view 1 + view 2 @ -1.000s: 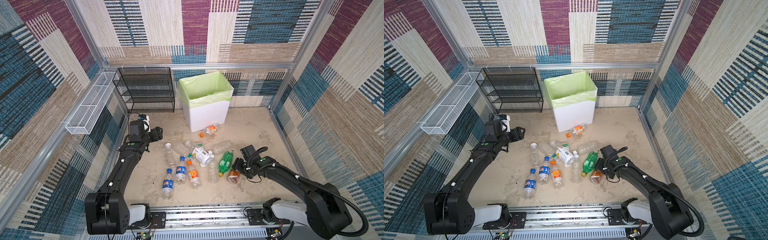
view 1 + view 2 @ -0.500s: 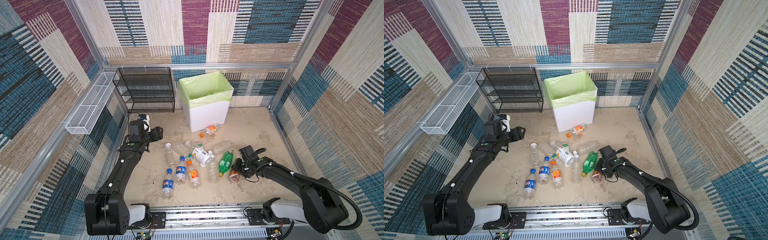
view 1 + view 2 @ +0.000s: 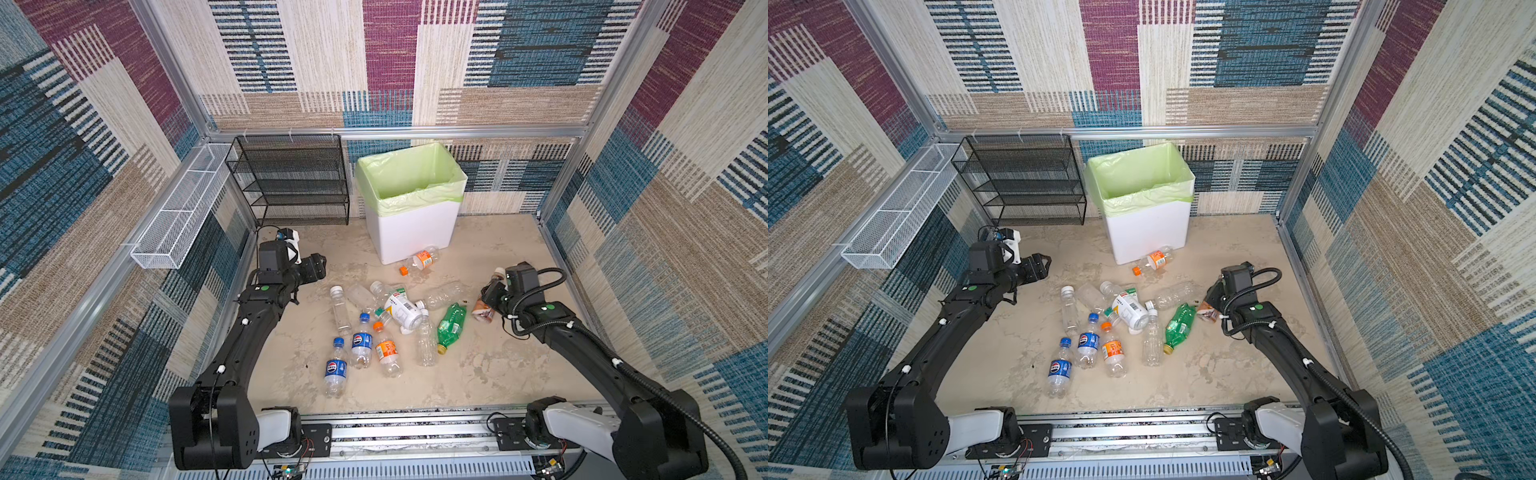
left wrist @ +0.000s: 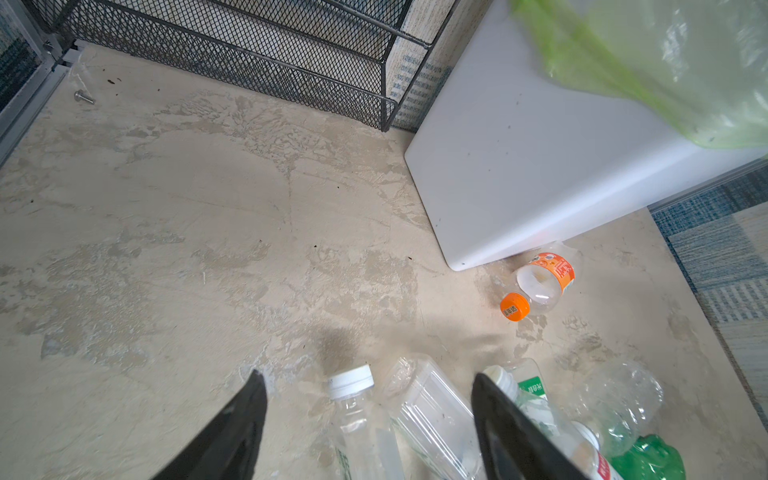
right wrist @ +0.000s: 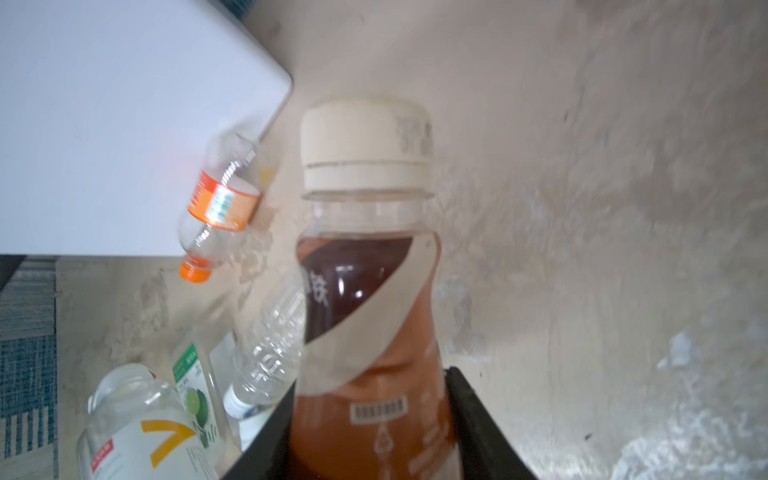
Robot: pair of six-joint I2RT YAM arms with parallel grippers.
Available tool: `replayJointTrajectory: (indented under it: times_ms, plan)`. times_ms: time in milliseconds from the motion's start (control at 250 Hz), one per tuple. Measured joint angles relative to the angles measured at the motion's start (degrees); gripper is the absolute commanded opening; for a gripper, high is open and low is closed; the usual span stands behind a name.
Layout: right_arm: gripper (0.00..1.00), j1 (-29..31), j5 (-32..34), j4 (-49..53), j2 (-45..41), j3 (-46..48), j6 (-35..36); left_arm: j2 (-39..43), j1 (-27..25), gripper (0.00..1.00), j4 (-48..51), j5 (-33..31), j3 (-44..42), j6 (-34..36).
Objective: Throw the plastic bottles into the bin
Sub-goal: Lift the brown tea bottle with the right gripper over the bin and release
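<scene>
On the floor's right side, in both top views: right gripper (image 3: 491, 296) clamped on the brown-labelled tea bottle (image 3: 482, 311), cap tilted up toward the back wall. Whether its base is clear of the floor (image 3: 478, 374) I cannot tell. The bin (image 3: 411, 237) stands at the back, well apart from this bottle; no bottle shows inside, though the bottom is hidden. The other plastic bottles (image 3: 1121, 320) lie in a loose heap mid-floor. One orange-labelled bottle (image 3: 422, 259) lies against the bin's foot. The left gripper (image 3: 318, 266) hovers at the heap's left edge, carrying nothing.

Left wrist view: jaws spread wide, nothing between them. A clear white-capped bottle (image 4: 353, 415) lies on the floor beneath the gap.

Right wrist view: both fingers (image 5: 478, 428) press the tea bottle's lower body, about level with the barcode. Its cream cap (image 5: 365, 137) is on. Picture blurred.

Handling, my judgement: the bottle is thin plastic and looks light. The wall is smooth and springy, so it may dent and slip under a hard squeeze, or pivot with this low hold. The waist under the shoulder looks the safer place. Clearing the tall bin rim needs height.
</scene>
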State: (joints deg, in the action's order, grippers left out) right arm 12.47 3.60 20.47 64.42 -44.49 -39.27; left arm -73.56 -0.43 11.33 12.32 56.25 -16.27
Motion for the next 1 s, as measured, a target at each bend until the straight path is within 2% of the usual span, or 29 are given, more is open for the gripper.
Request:
replayJointTrajectory:
  times_ms: [124,300,568,752,908,1000]
  plan:
    - [0.50,-1.68,1.64,-7.80,-2.78,-4.57,9.81,0.35,0.04,0.78,-0.59,0.07,-1.09,0.24]
    - [0.48,-1.95,2.38,-26.53,-8.15,-6.08,22.82,-0.22,-0.02,0.77,-1.95,0.09,-1.73,0.85]
    - [0.49,-1.95,-3.21,-51.91,-11.80,-2.82,36.35,3.82,-1.20,0.76,-1.84,-1.90,-3.72,-0.20]
    - [0.49,-1.95,-7.19,-64.39,-9.97,-5.03,39.74,9.38,-2.32,0.76,-2.36,-3.37,-12.24,-4.85]
    - [0.48,-1.95,-10.58,-73.48,-6.40,-7.37,38.97,10.25,-3.69,0.76,-2.47,-4.04,-13.31,-6.84]
    - [0.47,-1.95,-12.09,-76.11,-1.16,-12.37,37.03,10.25,-4.11,0.76,-2.47,-4.66,-13.31,-8.24]
